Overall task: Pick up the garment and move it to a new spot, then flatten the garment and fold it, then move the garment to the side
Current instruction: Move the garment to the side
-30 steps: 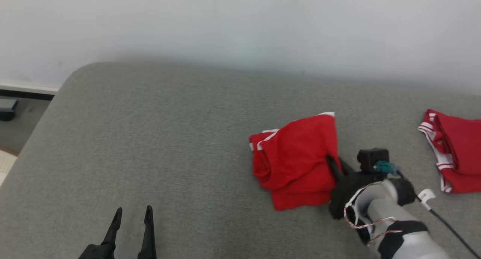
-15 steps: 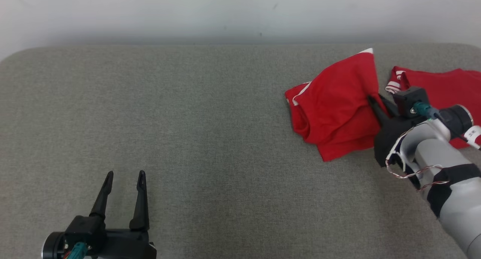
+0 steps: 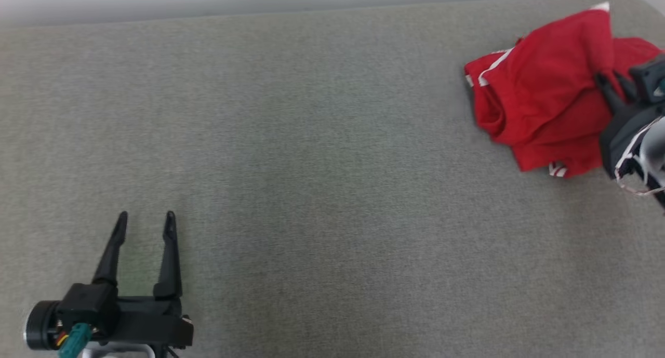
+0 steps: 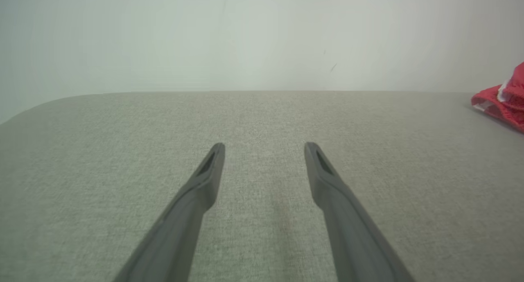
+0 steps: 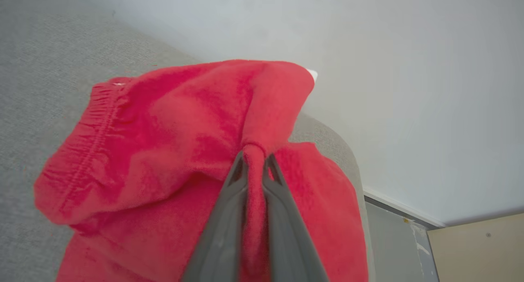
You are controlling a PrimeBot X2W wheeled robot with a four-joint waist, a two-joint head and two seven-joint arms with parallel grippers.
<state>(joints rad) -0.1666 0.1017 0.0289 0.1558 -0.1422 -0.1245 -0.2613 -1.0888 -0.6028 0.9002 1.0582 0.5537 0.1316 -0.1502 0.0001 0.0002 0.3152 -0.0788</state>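
The garment (image 3: 535,98) is a bunched red piece with white trim, lying at the far right of the grey cushioned surface (image 3: 311,166). My right gripper (image 3: 608,80) is shut on a pinched fold at its right side. In the right wrist view the fingers (image 5: 254,155) clamp a ridge of the red garment (image 5: 172,130), and its elastic hem hangs to the left. My left gripper (image 3: 146,216) stands open at the lower left with nothing in it. The left wrist view shows that gripper (image 4: 265,147) over bare fabric and the garment (image 4: 501,106) far to the right.
A second red piece (image 3: 636,49) lies just behind the held garment at the right edge, touching or overlapped by it. The surface's rounded right end (image 5: 327,138) drops to a floor and skirting (image 5: 393,208). A pale wall (image 4: 262,36) runs along the back.
The head camera has swung, so the whole picture has shifted. My right gripper has carried the garment to the right, up against the second red piece. The left gripper stays open.
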